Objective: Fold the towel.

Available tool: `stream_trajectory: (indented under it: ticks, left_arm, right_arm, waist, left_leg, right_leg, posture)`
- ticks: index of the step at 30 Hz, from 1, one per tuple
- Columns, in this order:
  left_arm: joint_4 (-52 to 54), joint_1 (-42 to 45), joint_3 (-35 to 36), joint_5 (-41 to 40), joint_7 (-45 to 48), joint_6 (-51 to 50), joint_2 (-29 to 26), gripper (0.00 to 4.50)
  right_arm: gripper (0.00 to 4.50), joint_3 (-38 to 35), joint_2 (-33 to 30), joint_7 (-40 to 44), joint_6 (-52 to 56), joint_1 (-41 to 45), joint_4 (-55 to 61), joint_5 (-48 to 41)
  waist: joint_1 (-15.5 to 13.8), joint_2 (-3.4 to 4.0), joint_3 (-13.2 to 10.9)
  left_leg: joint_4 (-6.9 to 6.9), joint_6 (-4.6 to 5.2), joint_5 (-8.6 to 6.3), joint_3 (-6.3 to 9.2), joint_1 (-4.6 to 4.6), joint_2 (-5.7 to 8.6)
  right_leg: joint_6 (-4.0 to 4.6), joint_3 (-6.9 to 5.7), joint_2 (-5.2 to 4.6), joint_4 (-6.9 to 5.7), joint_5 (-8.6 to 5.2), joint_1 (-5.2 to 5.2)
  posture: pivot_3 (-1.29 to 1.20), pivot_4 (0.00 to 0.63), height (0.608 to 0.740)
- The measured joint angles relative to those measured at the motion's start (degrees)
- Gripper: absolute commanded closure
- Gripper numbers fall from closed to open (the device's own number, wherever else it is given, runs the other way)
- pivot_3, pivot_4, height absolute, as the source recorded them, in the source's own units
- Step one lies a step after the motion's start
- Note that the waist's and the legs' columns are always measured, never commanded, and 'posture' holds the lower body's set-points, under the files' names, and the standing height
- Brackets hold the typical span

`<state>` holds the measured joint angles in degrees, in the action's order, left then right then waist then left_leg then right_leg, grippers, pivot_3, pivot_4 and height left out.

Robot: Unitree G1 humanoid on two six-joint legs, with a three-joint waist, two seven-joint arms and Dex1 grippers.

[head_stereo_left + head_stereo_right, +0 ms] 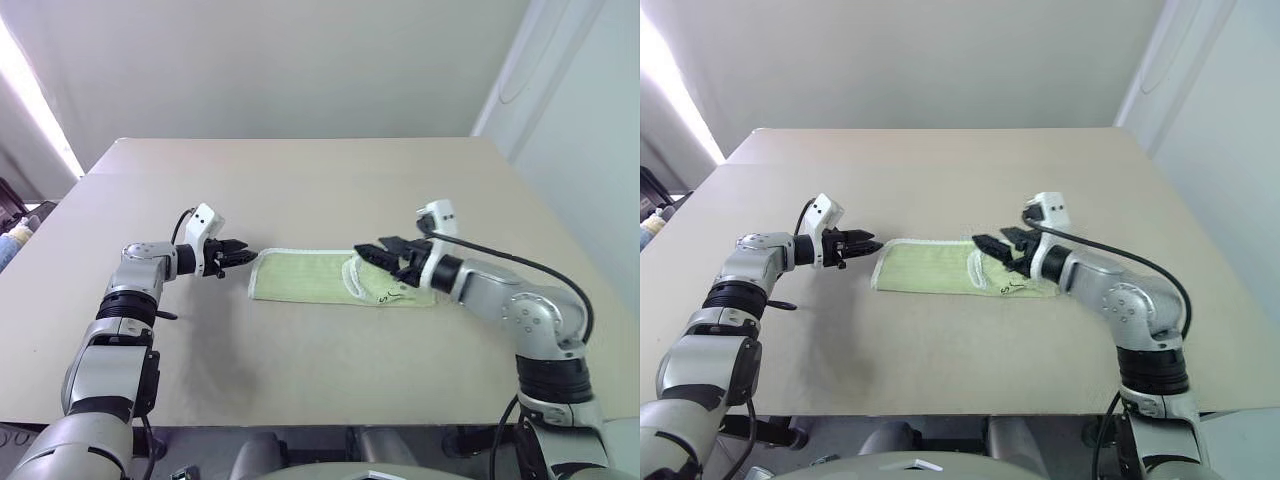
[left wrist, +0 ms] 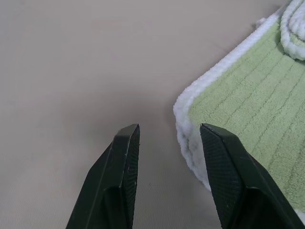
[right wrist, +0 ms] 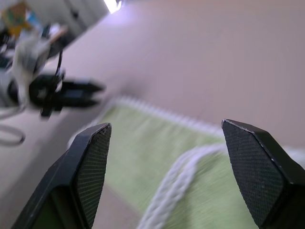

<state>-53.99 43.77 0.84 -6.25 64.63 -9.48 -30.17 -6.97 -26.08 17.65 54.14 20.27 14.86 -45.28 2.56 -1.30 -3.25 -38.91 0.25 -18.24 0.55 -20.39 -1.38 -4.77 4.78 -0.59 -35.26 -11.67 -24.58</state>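
A light-green towel (image 1: 330,279) lies on a plain beige table (image 1: 300,190), roughly in the middle of its width and nearer the robot than the far edge. It is folded into a long, narrow strip running left to right. A whitish stitched edging runs along its far side and curves around its left end. Near the right end, a loose flap with a white border is turned back over the strip, and a small dark embroidered mark (image 1: 385,294) sits close to the front edge there.

The left gripper (image 1: 243,256) is just beside the towel's left end, pointing at it from the left and low over the table. Its two black fingers (image 2: 125,167) stand partly apart, with nothing between them. In the left wrist view, one finger overlaps the towel's white rounded corner and the other is over bare table; whether either finger touches the cloth cannot be told.

The right gripper (image 1: 372,250) is above the towel's right part, over the turned-back flap, pointing left and slightly down. Its fingers (image 3: 90,162) are spread wide and hold nothing; the towel's green surface and white edging lie below the gap between them. The right wrist view also takes in the left gripper beyond the towel's far end.

Some indistinct items show past the table's left edge.
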Motion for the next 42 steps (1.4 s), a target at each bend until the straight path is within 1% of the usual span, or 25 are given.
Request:
stream_trajectory:
  ticks: [3, 6, 11, 14, 19, 22, 25, 28, 31, 33, 37, 42]
  left_arm:
    - [0.0, 0.0, 0.01, 0.0, -0.14, -0.02, 0.01, 2.37]
    - [-0.01, 0.0, 0.0, 0.01, -0.39, -0.01, 0.36, 2.37]
    - [-0.05, 0.02, 0.01, 0.0, -0.61, 0.05, 0.49, 2.37]
    - [-0.14, 0.05, 0.01, 0.01, -0.72, 0.1, 0.48, 2.37]
    - [-0.33, 0.13, 0.07, -0.02, -0.95, 0.01, 0.38, 2.37]
    - [-0.12, 0.16, 0.11, -0.46, -0.25, -2.09, 0.13, 2.37]
    - [0.46, 0.16, 0.45, -1.39, 0.79, -6.73, -1.43, 2.37]
    - [3.17, 0.15, 0.47, -2.78, 3.1, -16.13, -4.11, 2.37]
    - [6.7, 0.32, 0.52, -5.25, 5.33, -29.72, -7.4, 2.37]
    - [9.45, 0.38, 0.53, -7.03, 6.13, -38.28, -8.59, 2.37]
    - [14.76, 0.16, -1.37, -8.0, 4.29, -47.38, -8.49, 2.37]
    - [15.97, -0.05, -2.14, -9.09, -0.28, -55.31, -4.88, 2.37]
  right_arm:
    - [0.58, 3.25, -1.67, 0.67, -6.54, -2.98, -1.7, 8.41]
    - [0.58, 6.98, -0.47, 0.76, -11.32, -4.31, -5.16, 14.81]
    - [0.58, 10.02, 5.14, 0.77, -17.09, -4.15, -9.37, 20.01]
    - [0.58, 11.02, 7.89, 0.24, -19.51, -3.17, -14.67, 23.34]
    - [0.58, 16.25, 8.85, -0.88, -26.17, -1.41, -23.25, 32.87]
    - [0.58, 16.9, 9.37, -0.95, -28.59, -1.42, -24.42, 35.18]
    - [0.58, 16.56, 9.29, -0.21, -29.05, -1.89, -23.83, 35.59]
    - [0.58, 15.22, 8.42, 1.35, -27.3, -2.06, -21.46, 35.16]
    - [0.58, 12.48, 7.25, 2.87, -24.63, -1.93, -17.71, 33.61]
    - [0.58, 10.24, 6.97, 3.32, -22.03, -1.33, -15.25, 32.17]
    - [0.58, 8.23, 6.97, 5.3, -14.76, -0.21, -11.61, 27.84]
    - [0.58, 5.95, 6.96, 8.25, -4.34, 0.28, -7.37, 20.47]
  waist:
    - [0.12, 0.0, 0.0]
    - [0.43, 0.01, 0.0]
    - [0.92, 0.0, 0.0]
    - [1.21, 0.0, 0.0]
    - [1.44, -0.08, 0.06]
    - [1.55, -0.21, 0.14]
    - [1.55, -0.19, 0.14]
    - [1.56, -0.16, 0.1]
    - [1.59, -0.13, 0.08]
    - [1.55, -0.13, 0.08]
    - [1.51, -0.13, 0.08]
    - [1.49, -0.11, 0.07]
  left_leg:
    - [0.0, 0.0, 0.0, 0.0, 0.03, 0.0]
    - [0.0, 0.0, 0.0, -0.01, 0.05, 0.0]
    - [-0.03, 0.0, 0.0, 0.01, 0.04, 0.0]
    - [-0.08, 0.0, 0.0, 0.0, 0.02, 0.03]
    - [-0.08, 0.0, 0.0, 0.01, 0.11, 0.03]
    - [-0.12, -0.01, 0.0, 0.02, 0.25, 0.03]
    - [-0.16, -0.01, 0.01, 0.05, 0.27, 0.03]
    - [-0.15, -0.01, 0.01, 0.11, 0.13, 0.03]
    - [-0.14, -0.01, 0.0, 0.11, 0.05, 0.04]
    - [-0.12, -0.01, 0.0, 0.13, 0.04, 0.04]
    - [-0.12, -0.01, 0.0, 0.15, 0.1, 0.04]
    - [-0.13, -0.01, 0.01, 0.17, 0.11, 0.04]
  right_leg:
    - [0.03, 0.0, 0.02, -0.03, -0.01, 0.0]
    - [0.03, 0.02, 0.03, -0.08, -0.01, 0.0]
    - [0.03, 0.01, 0.03, -0.13, -0.01, 0.0]
    - [0.01, 0.02, 0.0, -0.12, 0.01, 0.0]
    - [-0.02, 0.02, 0.01, -0.15, 0.03, 0.07]
    - [0.03, 0.02, 0.01, -0.21, 0.01, 0.19]
    - [0.04, 0.02, 0.02, -0.3, 0.0, 0.18]
    - [0.04, 0.0, 0.03, -0.31, 0.0, 0.06]
    - [0.01, 0.0, 0.03, -0.29, -0.02, 0.01]
    - [0.0, -0.01, 0.02, -0.27, -0.02, 0.01]
    - [0.01, -0.02, 0.02, -0.3, -0.03, 0.02]
    - [0.01, -0.03, 0.03, -0.38, -0.02, 0.01]
  posture:
    - [0.0, 0.0, 0.712]
    - [0.0, 0.0, 0.712]
    - [0.0, 0.0, 0.712]
    - [0.0, 0.0, 0.712]
    - [0.0, 0.0, 0.712]
    - [0.0, 0.0, 0.712]
    - [0.0, 0.0, 0.712]
    - [0.0, 0.0, 0.712]
    - [0.0, 0.0, 0.712]
    - [0.0, 0.0, 0.712]
    - [0.0, 0.0, 0.712]
    - [0.0, 0.0, 0.712]
